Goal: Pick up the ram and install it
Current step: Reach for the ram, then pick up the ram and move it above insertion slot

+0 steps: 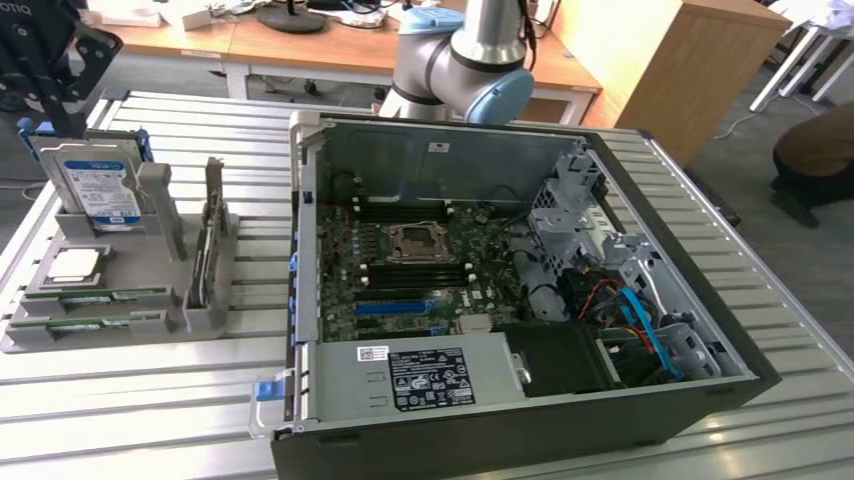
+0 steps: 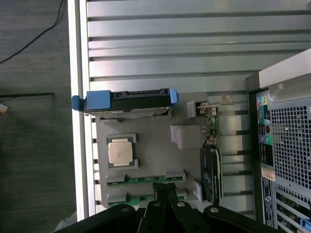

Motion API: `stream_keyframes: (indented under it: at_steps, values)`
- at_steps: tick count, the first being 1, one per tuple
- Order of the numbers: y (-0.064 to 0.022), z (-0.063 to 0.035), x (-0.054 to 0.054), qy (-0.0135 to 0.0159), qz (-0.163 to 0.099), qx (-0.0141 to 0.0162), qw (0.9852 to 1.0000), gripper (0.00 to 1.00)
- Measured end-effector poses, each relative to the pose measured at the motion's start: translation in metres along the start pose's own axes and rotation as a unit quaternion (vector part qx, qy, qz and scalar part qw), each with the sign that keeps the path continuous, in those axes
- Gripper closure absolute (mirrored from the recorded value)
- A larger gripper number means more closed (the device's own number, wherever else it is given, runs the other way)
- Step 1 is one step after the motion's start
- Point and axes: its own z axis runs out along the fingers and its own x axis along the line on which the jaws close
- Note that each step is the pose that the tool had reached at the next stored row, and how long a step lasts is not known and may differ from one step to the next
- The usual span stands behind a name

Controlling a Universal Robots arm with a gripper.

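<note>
Black robot hand [image 2: 165, 190], fingers together and empty, hangs above a long green ram stick [image 2: 142, 179], which lies clipped in a grey plastic holder [image 2: 155, 155], seemingly kept steady for grasping.

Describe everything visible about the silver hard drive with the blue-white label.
The silver metal hard drive stands upright on edge in a slot at one end of the grey plastic holder tray, to the exterior view's left of the open black computer case. Its blue-white label faces the exterior camera; a blue plastic bracket clasps its ends.
</note>
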Motion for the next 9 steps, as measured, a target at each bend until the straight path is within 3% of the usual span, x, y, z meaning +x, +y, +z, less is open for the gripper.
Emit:
stream_keyframes:
  at_steps: [9]
  values:
    - [-0.0044, -0.0002, -0.0003, 0.0, 0.0, 0.0, 1.0, 0.89]
